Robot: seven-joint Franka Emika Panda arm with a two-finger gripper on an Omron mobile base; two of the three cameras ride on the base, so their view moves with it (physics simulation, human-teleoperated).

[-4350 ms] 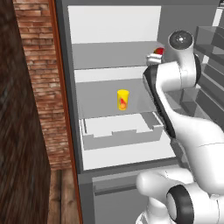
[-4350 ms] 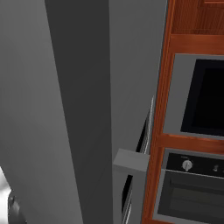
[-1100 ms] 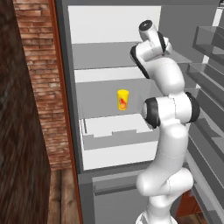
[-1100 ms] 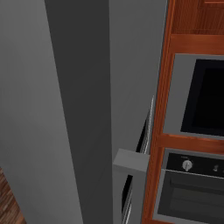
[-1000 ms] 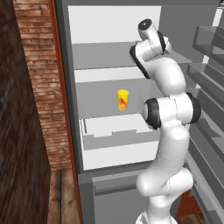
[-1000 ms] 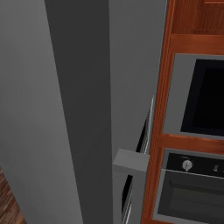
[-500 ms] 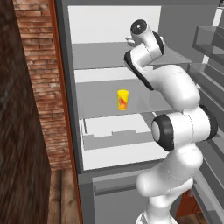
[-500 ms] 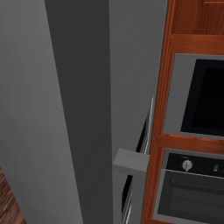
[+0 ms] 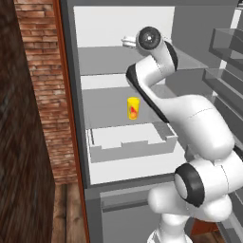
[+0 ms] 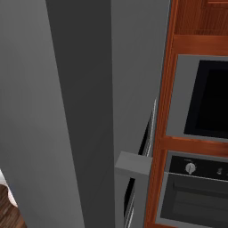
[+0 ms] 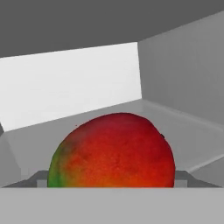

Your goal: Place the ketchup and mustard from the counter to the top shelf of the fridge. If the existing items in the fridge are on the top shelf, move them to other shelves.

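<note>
Clearing comes first: end effector (image 9: 127,42), fingers spread wide around a red-green mango (image 11: 113,151) on the fridge's grey top shelf (image 9: 102,59), already grips it. Ketchup and mustard remain unshelved.

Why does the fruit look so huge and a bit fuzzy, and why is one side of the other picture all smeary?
In the hand view the mango sits right in front of the camera, so it looms large with soft edges. In the left base view the dark strip at the left edge is very close and smeared, while the yellow cup further in looks fairly sharp. In the right base view the grey fridge side is flat, without glare.
</note>
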